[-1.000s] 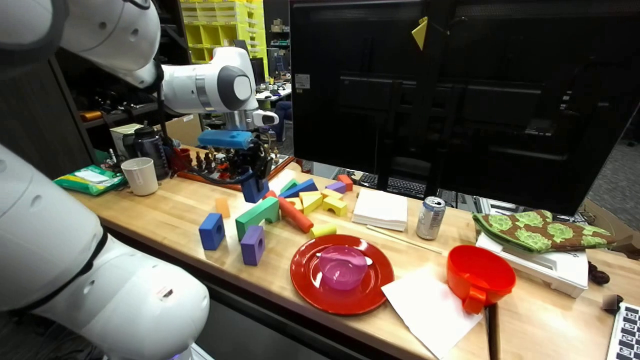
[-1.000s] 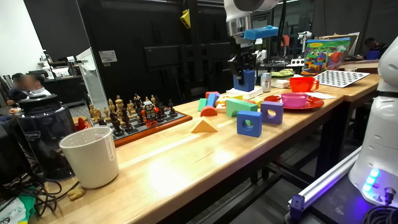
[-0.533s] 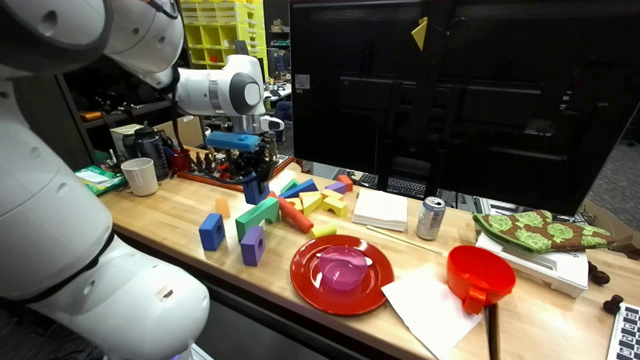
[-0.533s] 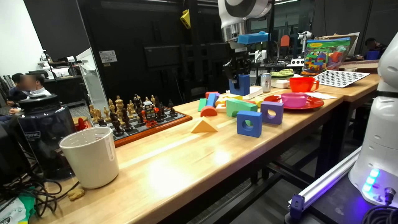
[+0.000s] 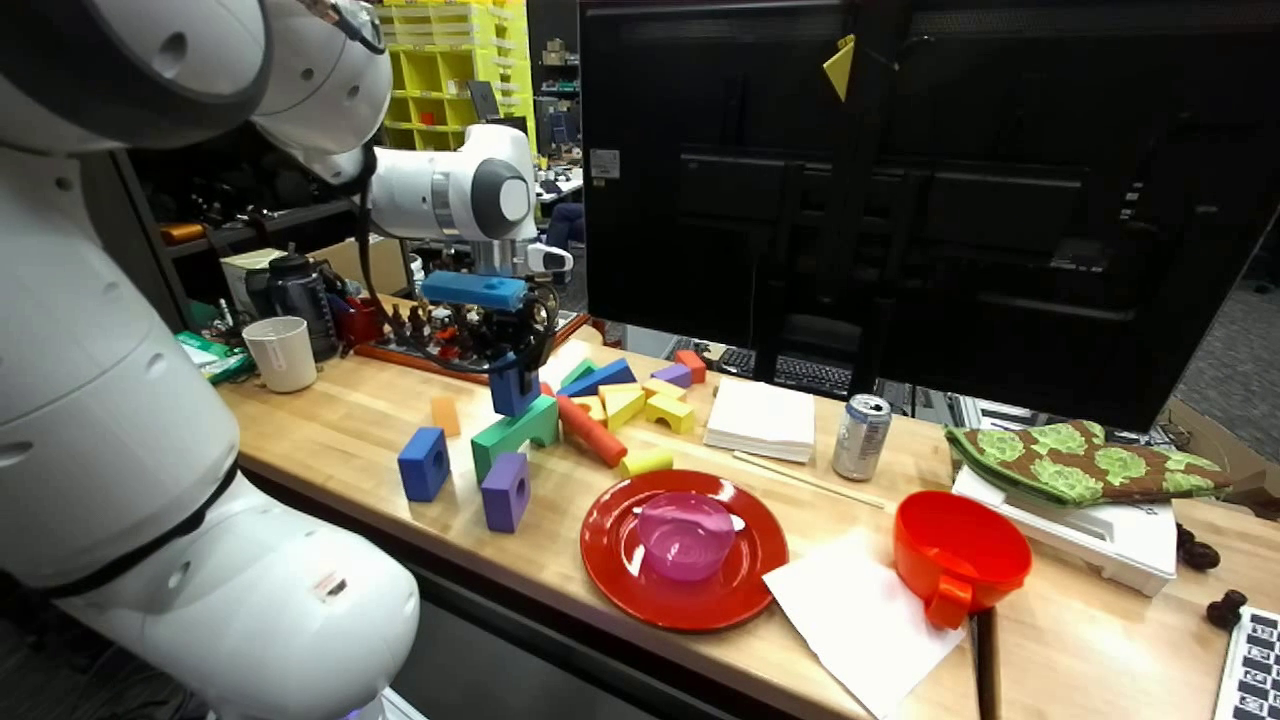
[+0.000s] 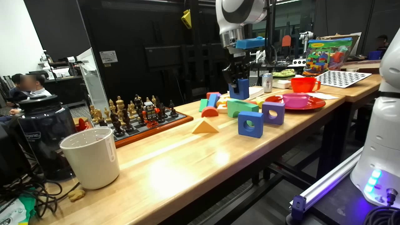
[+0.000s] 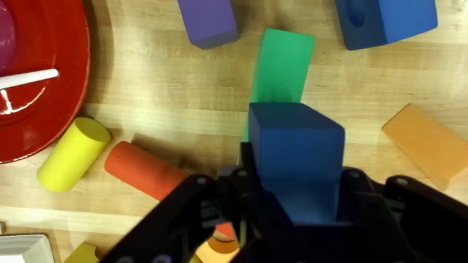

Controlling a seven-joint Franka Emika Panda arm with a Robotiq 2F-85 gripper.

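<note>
- Claw: holding the blue block, jaws on opposite sides; we'd hold the squeeze firm and the block level.
- That block is up off the desk, seemingly over the green arch; touching or apart, we can't tell. We'd go gently, no sideways knock.
- Red cylinder near the arch could roll; we'd steer clear.
- Purple block stands upright near the desk's robot-side edge; we'd leave it room.

Blue rectangular block held roughly level above green arch block.
</note>
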